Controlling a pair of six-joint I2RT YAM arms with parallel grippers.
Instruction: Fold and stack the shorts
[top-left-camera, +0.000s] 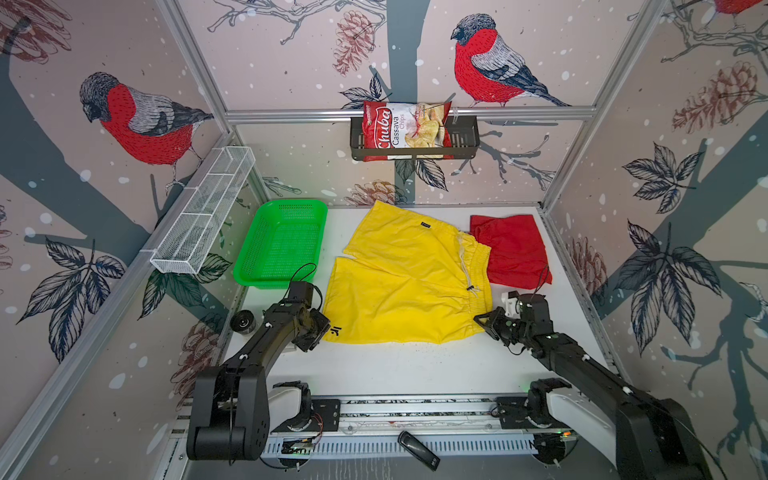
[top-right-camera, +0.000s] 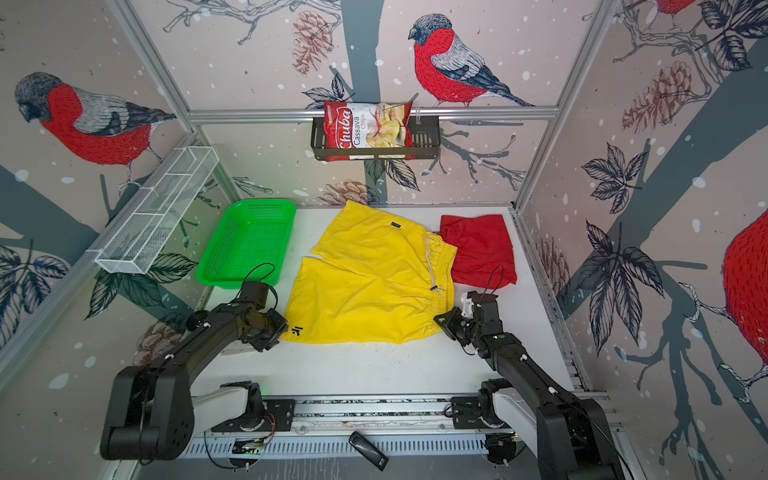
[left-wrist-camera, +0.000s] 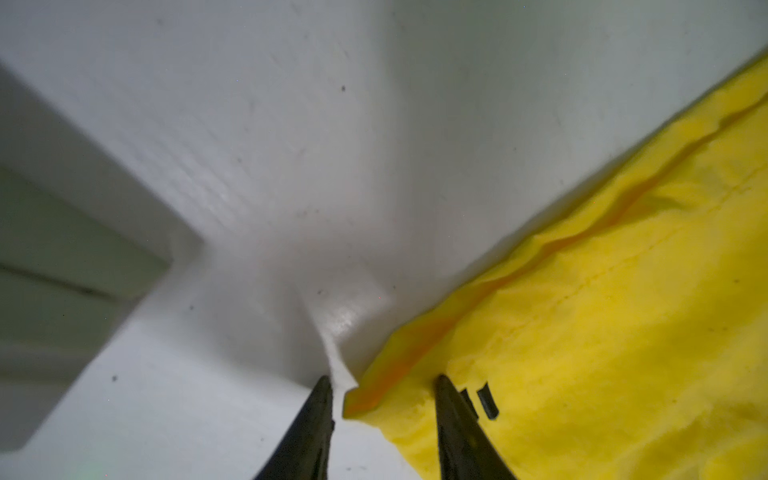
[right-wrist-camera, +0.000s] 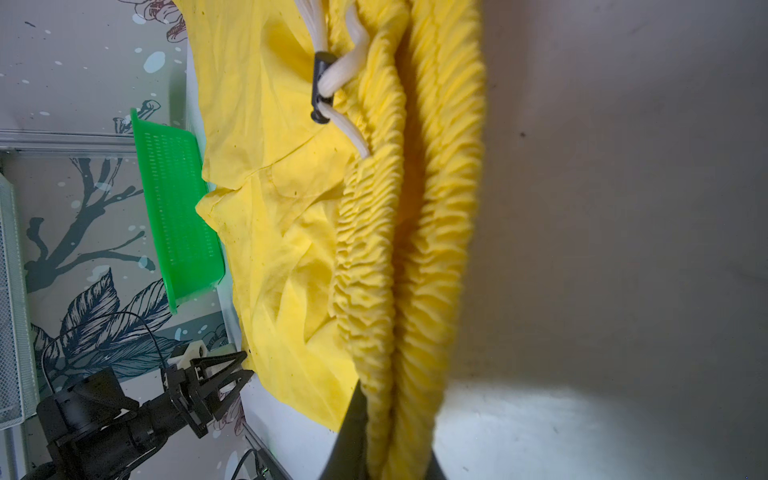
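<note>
— Where are the yellow shorts (top-left-camera: 399, 291) right now?

— Spread flat in the middle of the table (top-left-camera: 395, 365), waistband (right-wrist-camera: 415, 208) toward the right side, leg hems toward the left. So the long way runs straight across, from one arm to the other.

— And the arms?

— One at each near corner. The right end effector (top-left-camera: 482, 322) is pinched tight on the near end of the waistband; both gathered layers sit between its fingers. The left end effector (left-wrist-camera: 384, 390) is down at the near hem corner (left-wrist-camera: 365, 399), fingers partly apart, with the corner lying in the gap. I'd say it has no hold of the cloth yet.

— So what matters next?

— That corner. It lies right between the left fingers, so the left arm is the one placed to take it. Once both near corners are held, my guess is the near edge gets carried away from the arms, over the far leg.

— How many of everything?

— Two pairs of shorts: the yellow one, and one pair of red shorts (top-left-camera: 515, 253) lying compact at the far right, its edge tucked just under the yellow waistband. Two end effectors. One green basket (top-left-camera: 282, 245) at the far left, with nothing in it that I can see.
</note>
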